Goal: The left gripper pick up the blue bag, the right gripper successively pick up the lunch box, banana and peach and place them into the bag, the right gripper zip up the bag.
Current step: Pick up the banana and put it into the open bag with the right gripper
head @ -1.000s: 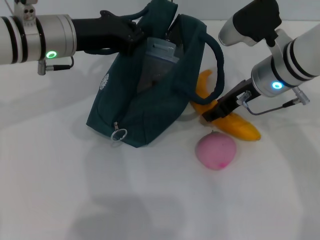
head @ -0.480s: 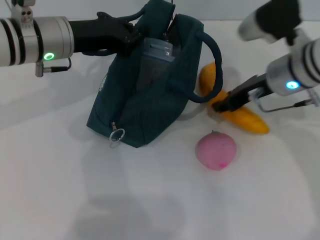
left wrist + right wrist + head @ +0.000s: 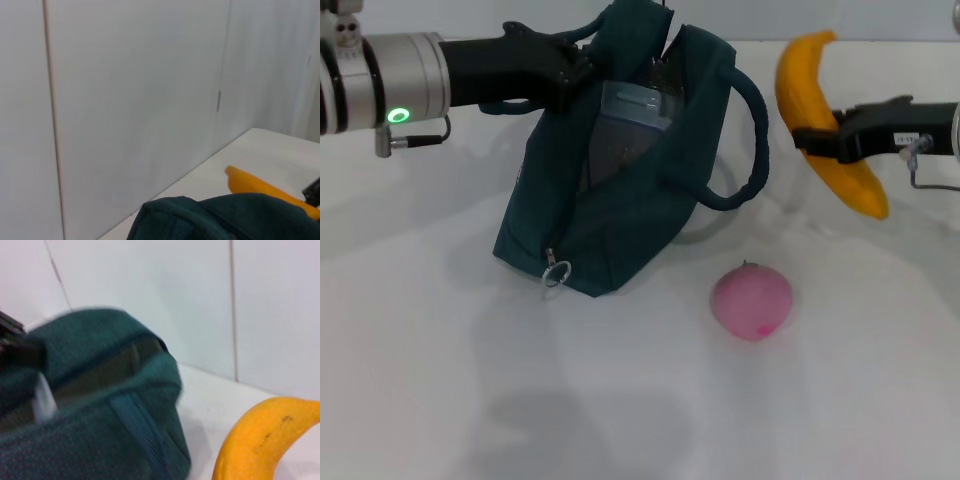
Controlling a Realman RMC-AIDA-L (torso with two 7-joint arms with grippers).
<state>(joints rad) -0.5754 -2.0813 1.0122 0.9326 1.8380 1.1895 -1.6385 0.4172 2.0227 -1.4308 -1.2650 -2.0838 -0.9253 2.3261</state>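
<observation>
Progress looks to be roughly at the midpoint. The lunch box (image 3: 630,125) already stands inside the blue bag (image 3: 620,190), its lid showing through the open mouth, so that step appears done. The banana (image 3: 830,120) is off the surface (image 3: 620,400) and in transit, gripped but not yet in the bag. The peach (image 3: 751,300) lies untouched on the surface, near the bag's right side and toward the front. Left to do, as I judge it: drop the banana in, fetch the peach, then close the zip, whose ring pull (image 3: 556,270) hangs at the bag's lower front corner.

The left tool (image 3: 570,70) reaches in level from the left edge and is clamped on the bag's top rim beside one handle, holding the mouth up and open; the bag's base rests on the surface near the back edge. The left wrist view shows only the bag's top edge (image 3: 225,217) and the banana's tip (image 3: 250,182) beyond it.

The right tool (image 3: 820,140) comes in level from the right edge, closed around the banana's middle. The fruit hangs slantwise, nearer level than upright, well clear of the surface and to the right of the bag's loose handle (image 3: 745,140). From the right wrist view the banana (image 3: 260,440) sits close by, with the bag's open mouth (image 3: 105,370) ahead.
</observation>
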